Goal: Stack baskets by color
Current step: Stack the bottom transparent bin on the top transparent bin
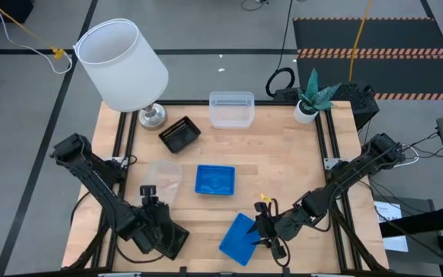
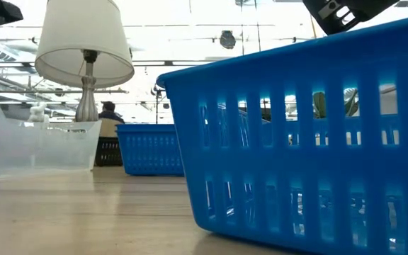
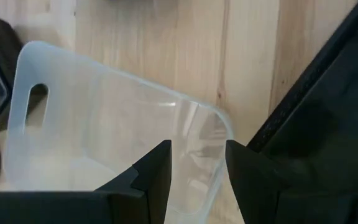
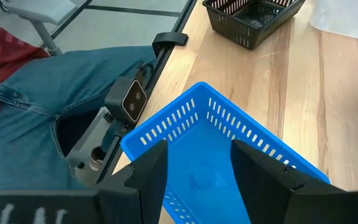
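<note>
Right gripper part open above blue basket, near table edge; left gripper part open above clear basket.

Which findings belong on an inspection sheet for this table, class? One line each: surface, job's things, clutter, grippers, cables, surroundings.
Surface: wooden table.
Job's things: blue basket mid-table, blue basket at front edge, black basket, clear basket at the back, clear basket front left.
Clutter: lamp, potted plant.
Grippers: left gripper open above a clear basket; right gripper open above a blue basket.
Cables: yellow cable on floor.
Surroundings: person in jeans.
</note>
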You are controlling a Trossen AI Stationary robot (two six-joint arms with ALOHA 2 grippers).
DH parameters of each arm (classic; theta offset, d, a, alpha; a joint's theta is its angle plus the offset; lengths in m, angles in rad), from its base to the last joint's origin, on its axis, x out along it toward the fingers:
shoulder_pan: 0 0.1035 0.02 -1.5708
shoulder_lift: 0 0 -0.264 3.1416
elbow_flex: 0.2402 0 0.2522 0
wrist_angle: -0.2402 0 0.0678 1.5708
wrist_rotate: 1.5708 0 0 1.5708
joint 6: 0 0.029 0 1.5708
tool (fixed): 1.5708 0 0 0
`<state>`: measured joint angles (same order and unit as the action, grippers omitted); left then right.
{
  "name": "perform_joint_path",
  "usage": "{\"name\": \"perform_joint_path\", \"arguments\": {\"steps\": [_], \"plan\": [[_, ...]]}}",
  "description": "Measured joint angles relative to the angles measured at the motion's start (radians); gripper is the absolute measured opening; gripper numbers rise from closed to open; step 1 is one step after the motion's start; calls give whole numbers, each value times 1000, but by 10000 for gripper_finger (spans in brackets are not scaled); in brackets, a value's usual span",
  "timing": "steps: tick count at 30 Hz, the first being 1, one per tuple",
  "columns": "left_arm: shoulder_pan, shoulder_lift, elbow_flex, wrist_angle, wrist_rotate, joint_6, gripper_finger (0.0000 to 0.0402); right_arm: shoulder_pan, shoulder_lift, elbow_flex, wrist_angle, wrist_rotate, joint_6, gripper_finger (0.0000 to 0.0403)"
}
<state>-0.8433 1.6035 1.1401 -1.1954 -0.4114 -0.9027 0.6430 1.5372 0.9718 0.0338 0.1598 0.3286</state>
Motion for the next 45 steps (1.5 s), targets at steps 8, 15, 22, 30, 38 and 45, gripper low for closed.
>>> {"name": "perform_joint_path", "arguments": {"steps": [8,15,22,30,38,45], "plan": [[19,-5,-57,59,-27,-42,154,0,0,0,0,25,0,168],[19,-1,-59,88,8,-52,154,0,0,0,1,26,-5,168],[18,-1,-56,63,-1,-79,154,-2,0,0,4,27,-8,168],[18,-47,-56,50,38,-168,154,-2,0,0,4,29,-8,168],[12,-88,-55,121,37,-203,154,-2,0,0,4,30,-8,168],[1,-63,-53,217,27,-168,154,-2,0,0,4,31,-1,168]]}}
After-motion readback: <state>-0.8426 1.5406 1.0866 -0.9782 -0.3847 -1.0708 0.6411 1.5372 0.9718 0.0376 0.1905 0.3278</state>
